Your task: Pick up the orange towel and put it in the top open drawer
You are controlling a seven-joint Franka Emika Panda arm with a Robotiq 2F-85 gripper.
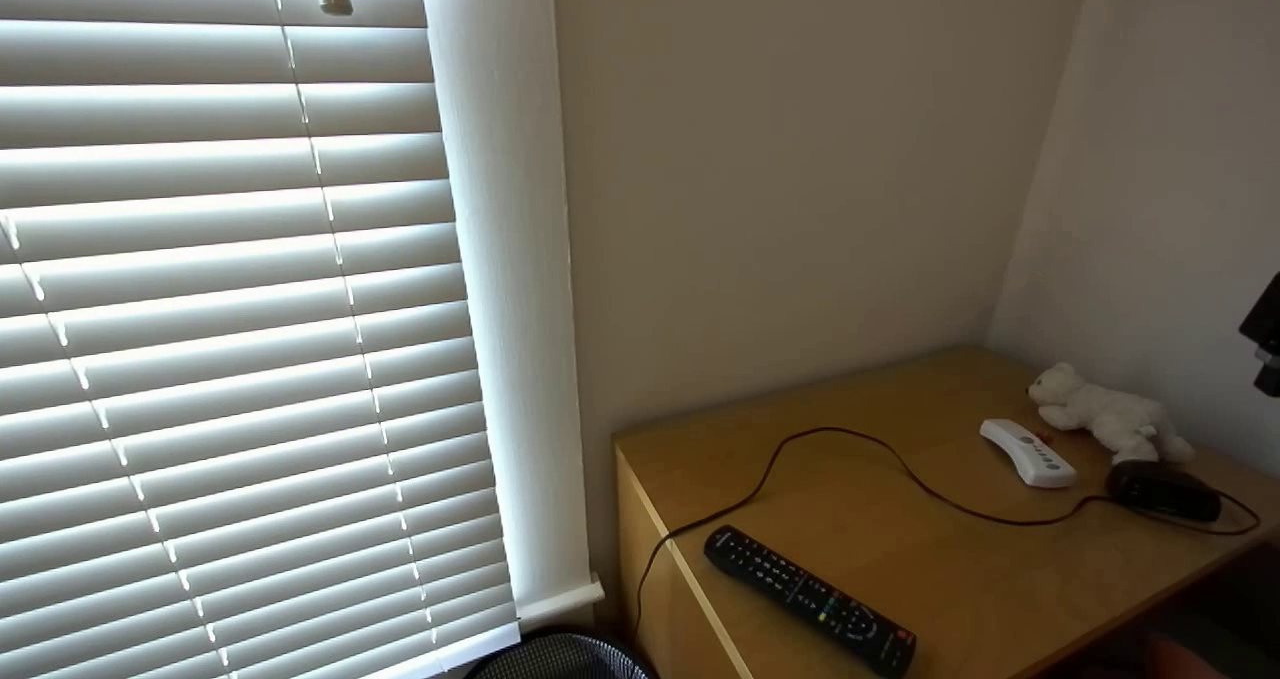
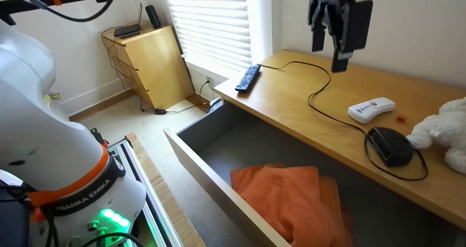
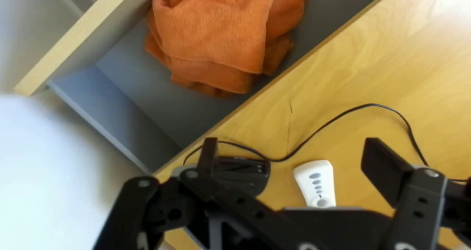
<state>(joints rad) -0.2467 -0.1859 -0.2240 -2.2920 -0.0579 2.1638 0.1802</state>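
The orange towel (image 2: 280, 199) lies crumpled in the open drawer (image 2: 225, 194), behind its front board. The wrist view also shows the towel (image 3: 217, 32) on the drawer's grey floor, along with the drawer's front board (image 3: 73, 40). My gripper (image 2: 328, 56) is open and empty, high above the dresser top and apart from the towel. In the wrist view its fingers (image 3: 292, 148) are spread wide, with the dresser top far below between them. Only a dark part of the gripper (image 1: 1265, 344) shows at the edge of an exterior view, where the towel cannot be made out clearly.
On the dresser top (image 2: 291, 105) lie a black remote (image 2: 248, 78), a white controller (image 2: 371, 110), a small red die (image 2: 401, 118), a black device (image 2: 389, 145) with a long cable, and a white plush bear (image 2: 449, 130). Window blinds (image 1: 220, 309) stand beside the dresser.
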